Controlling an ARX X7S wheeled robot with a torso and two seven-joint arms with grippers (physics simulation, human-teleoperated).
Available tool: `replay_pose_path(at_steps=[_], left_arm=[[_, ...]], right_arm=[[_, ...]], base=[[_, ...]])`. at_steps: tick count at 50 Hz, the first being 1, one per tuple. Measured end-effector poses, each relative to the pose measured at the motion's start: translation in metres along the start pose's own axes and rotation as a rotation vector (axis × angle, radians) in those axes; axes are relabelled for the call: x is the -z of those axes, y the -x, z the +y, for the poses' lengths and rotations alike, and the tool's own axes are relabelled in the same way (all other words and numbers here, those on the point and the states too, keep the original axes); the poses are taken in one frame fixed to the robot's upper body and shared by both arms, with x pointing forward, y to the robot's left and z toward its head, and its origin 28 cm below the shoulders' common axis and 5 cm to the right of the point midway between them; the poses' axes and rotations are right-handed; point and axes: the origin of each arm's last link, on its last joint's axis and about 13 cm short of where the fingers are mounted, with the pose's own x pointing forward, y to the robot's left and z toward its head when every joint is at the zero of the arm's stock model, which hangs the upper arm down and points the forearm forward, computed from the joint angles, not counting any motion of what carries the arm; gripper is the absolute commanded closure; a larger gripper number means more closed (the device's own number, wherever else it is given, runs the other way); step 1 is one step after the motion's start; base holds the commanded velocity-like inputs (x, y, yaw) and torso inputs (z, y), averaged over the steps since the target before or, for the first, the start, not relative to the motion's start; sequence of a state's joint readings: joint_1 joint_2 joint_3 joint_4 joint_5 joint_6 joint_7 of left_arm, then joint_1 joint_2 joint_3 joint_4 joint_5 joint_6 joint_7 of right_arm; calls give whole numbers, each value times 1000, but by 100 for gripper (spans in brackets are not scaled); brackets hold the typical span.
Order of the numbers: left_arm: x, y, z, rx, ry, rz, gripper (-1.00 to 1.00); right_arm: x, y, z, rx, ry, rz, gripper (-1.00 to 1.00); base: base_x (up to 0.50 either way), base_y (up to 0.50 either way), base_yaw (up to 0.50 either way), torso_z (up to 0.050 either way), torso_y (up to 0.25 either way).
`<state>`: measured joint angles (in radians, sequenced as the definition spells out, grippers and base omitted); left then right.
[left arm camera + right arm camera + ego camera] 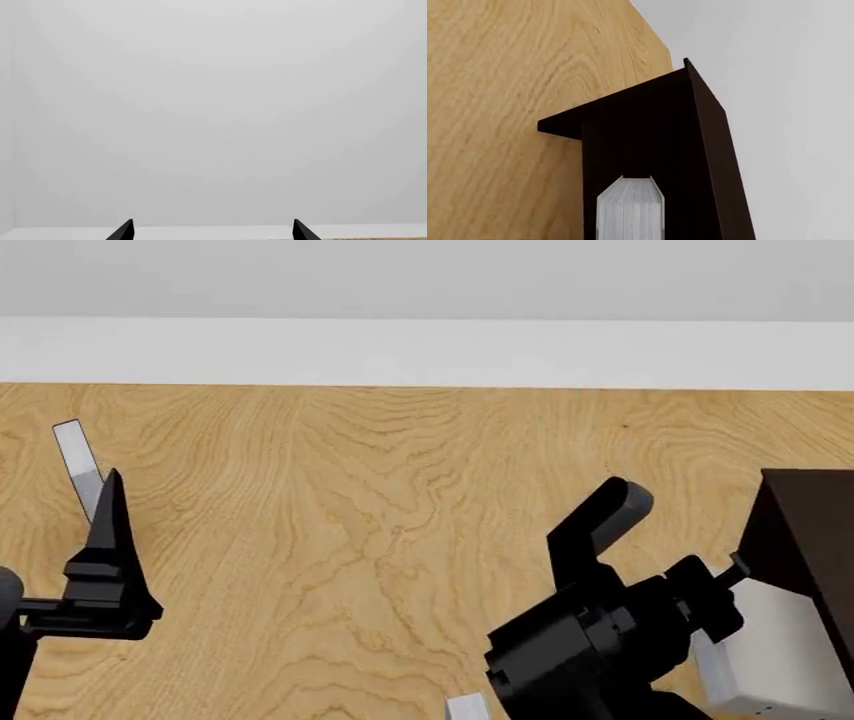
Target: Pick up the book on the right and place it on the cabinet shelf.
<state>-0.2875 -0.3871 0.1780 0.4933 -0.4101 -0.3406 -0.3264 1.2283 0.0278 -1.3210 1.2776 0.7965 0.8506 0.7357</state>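
The book [781,645] is a pale grey slab at the lower right of the head view, with two tiny dark dots low on its edge. It lies against the front of the very dark brown cabinet shelf [807,525]. My right gripper [714,590] is shut on its near end. In the right wrist view the book's ribbed page edge [630,210] points into the cabinet's dark opening [647,135]; the fingers themselves are out of that frame. My left gripper [112,505] hovers over the table's left side, open and empty, its fingertips [125,229] wide apart against a grey wall.
A second slim grey book [75,462] stands just behind the left gripper. A small grey corner [467,706] pokes up at the bottom edge beside the right arm. The wooden table [374,500] ends at a white ledge [427,352] along the back.
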Motion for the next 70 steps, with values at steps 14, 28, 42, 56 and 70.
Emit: replay_pose_path(at_steps=[14, 28, 42, 56, 70], left_arm=[[1, 0, -1, 4, -4, 2, -100], [1, 0, -1, 5, -6, 4, -100], [3, 0, -1, 6, -10, 8, -100], [5, -1, -2, 8, -16, 13, -100], [7, -1, -3, 11, -21, 15, -100]], right_arm=[[10, -5, 4, 17, 40, 20, 100], [20, -10, 5, 21, 69, 35, 100], [28, -17, 4, 24, 88, 41, 100], [39, -23, 5, 33, 115, 60, 100], [48, -27, 2, 32, 143, 115, 100]], base=[[0, 0, 0, 1, 1], [0, 0, 0, 0, 1], [0, 0, 0, 0, 1], [0, 0, 0, 1, 1], [0, 0, 0, 0, 1]])
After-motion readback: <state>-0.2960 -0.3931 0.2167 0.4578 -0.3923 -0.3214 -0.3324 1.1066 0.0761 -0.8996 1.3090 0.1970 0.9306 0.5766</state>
